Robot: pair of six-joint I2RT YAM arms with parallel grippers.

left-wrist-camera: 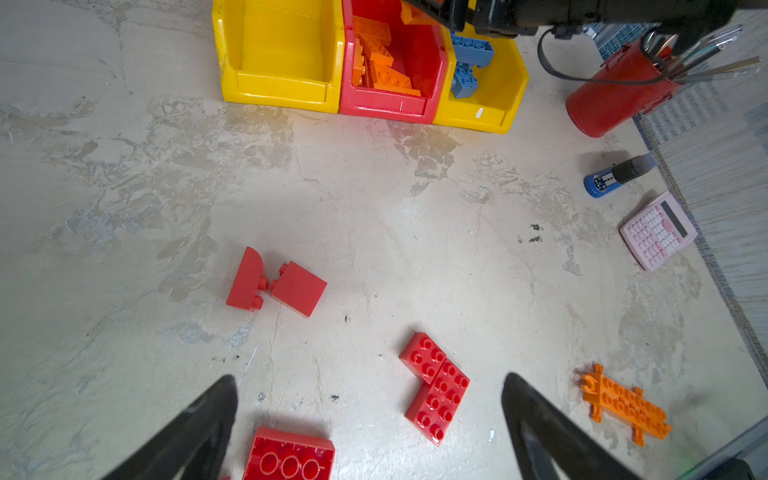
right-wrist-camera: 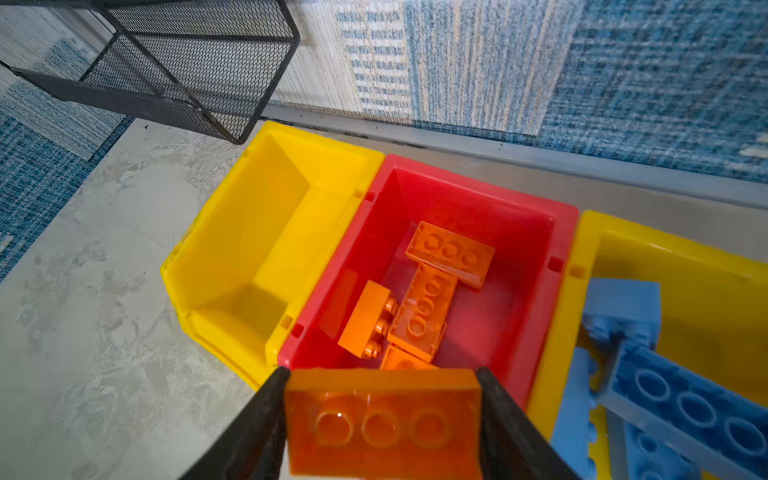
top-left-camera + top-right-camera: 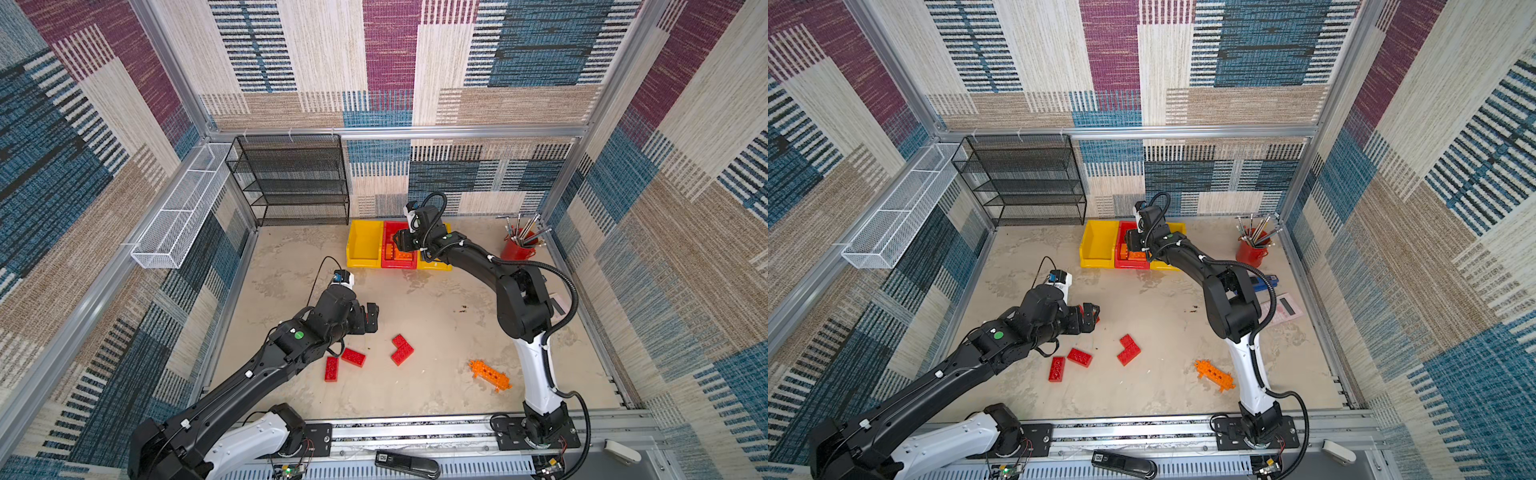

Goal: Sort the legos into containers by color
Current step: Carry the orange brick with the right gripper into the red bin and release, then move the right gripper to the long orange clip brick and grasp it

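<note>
Three containers stand at the back: an empty yellow bin (image 3: 363, 243), a red bin (image 2: 536, 232) holding orange legos (image 2: 451, 251), and a yellow bin (image 1: 505, 89) holding blue legos (image 2: 690, 399). My right gripper (image 2: 382, 372) is shut on an orange brick (image 2: 382, 419) above the red bin's front edge. My left gripper (image 1: 370, 380) hangs open over the floor with nothing between its fingers. Red legos lie near it: an L-shaped joined pair (image 1: 436, 388), an upside-down brick (image 1: 289, 455) and two pieces on their sides (image 1: 299, 289). The spiky orange piece (image 3: 490, 375) lies at the front right.
A red cup of metal tools (image 3: 517, 247) stands at the back right. A pink calculator (image 1: 658, 230) and a blue-and-black tool (image 1: 615, 176) lie by the right wall. A black mesh shelf (image 3: 291, 183) and a white wire basket (image 3: 178, 212) sit at the back left.
</note>
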